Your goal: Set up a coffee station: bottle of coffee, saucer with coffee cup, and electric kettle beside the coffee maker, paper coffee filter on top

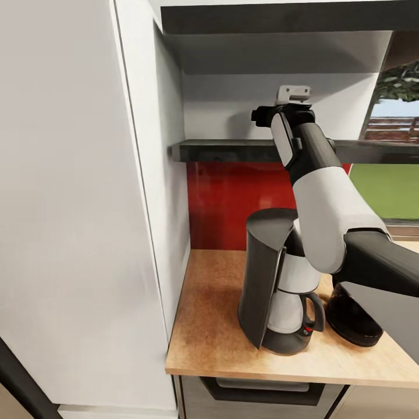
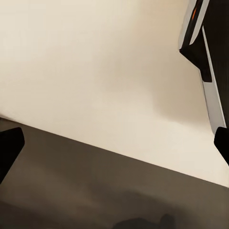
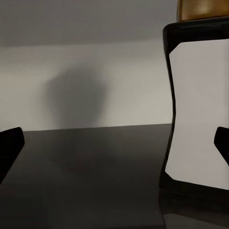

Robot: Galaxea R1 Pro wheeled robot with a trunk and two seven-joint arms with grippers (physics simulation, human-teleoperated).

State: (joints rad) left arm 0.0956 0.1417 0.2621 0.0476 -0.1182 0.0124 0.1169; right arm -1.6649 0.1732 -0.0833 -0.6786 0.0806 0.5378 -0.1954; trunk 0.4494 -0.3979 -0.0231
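The bottle of coffee (image 3: 198,109) stands upright on the dark kitchen shelf (image 3: 86,176); it is black with a white label and a gold cap. My right gripper (image 3: 114,148) is open at shelf height, the bottle close in front of it and off towards one fingertip (image 3: 222,143), apart from both. In the head view my right wrist (image 1: 291,113) is raised to the shelf (image 1: 233,151). The black coffee maker (image 1: 279,285) stands on the wooden countertop (image 1: 215,326) below. My left gripper (image 2: 114,148) is open and holds nothing.
A tall white cabinet (image 1: 75,203) walls off the left side of the counter. A dark round object (image 1: 352,323) sits right of the coffee maker, partly behind my right arm. A red backsplash (image 1: 233,203) and a window (image 1: 390,180) lie behind.
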